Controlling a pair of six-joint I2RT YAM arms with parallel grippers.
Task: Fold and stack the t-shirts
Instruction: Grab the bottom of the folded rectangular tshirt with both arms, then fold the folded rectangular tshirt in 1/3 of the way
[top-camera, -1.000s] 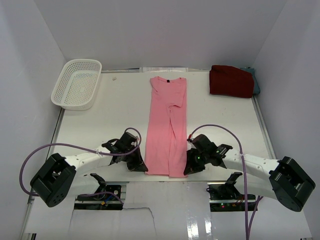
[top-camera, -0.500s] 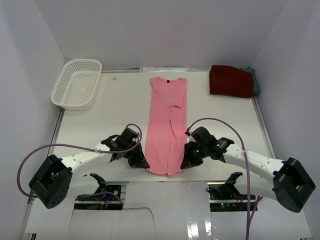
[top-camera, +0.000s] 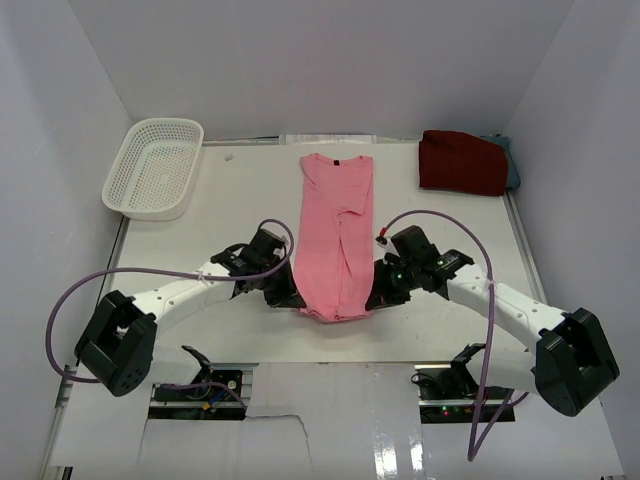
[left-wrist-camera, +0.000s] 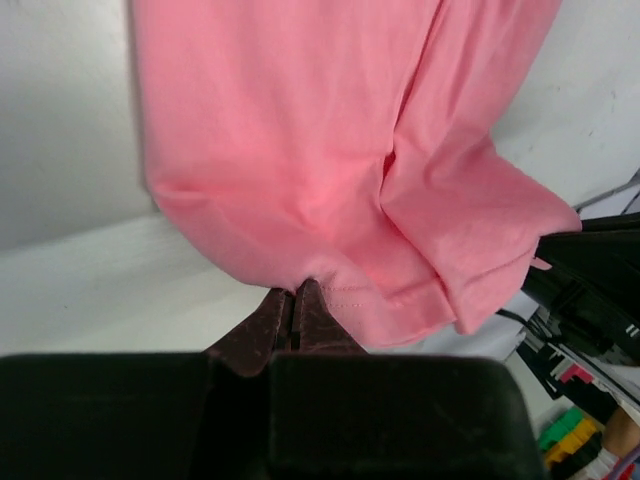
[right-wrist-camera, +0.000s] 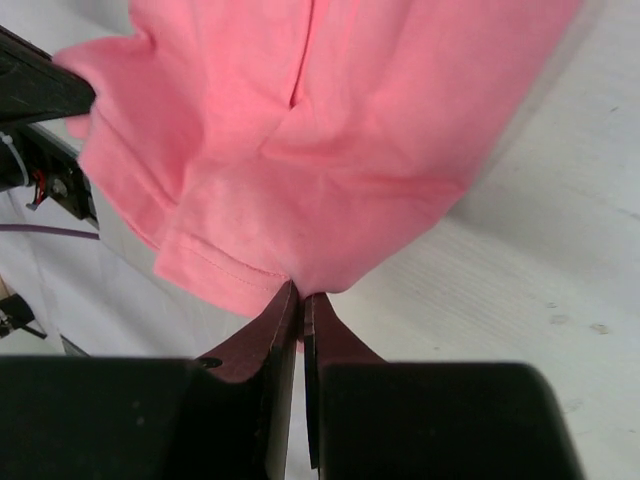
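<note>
A light pink t-shirt (top-camera: 335, 235) lies lengthwise down the middle of the table, collar at the far end, folded narrow. Its near hem is lifted and curls over. My left gripper (top-camera: 293, 299) is shut on the hem's left corner (left-wrist-camera: 330, 290). My right gripper (top-camera: 374, 299) is shut on the hem's right corner (right-wrist-camera: 300, 275). A dark red t-shirt (top-camera: 461, 162) sits folded at the far right corner. A teal-grey t-shirt (top-camera: 511, 168) peeks out from beneath it.
A white perforated basket (top-camera: 153, 168) stands at the far left corner. Purple cables (top-camera: 150, 275) loop from both arms over the table. White walls close in the left, right and back sides.
Both grippers have moved away from the near edge toward the far end, carrying the pink shirt's hem with them. The hem has risen off the table and folds over.
</note>
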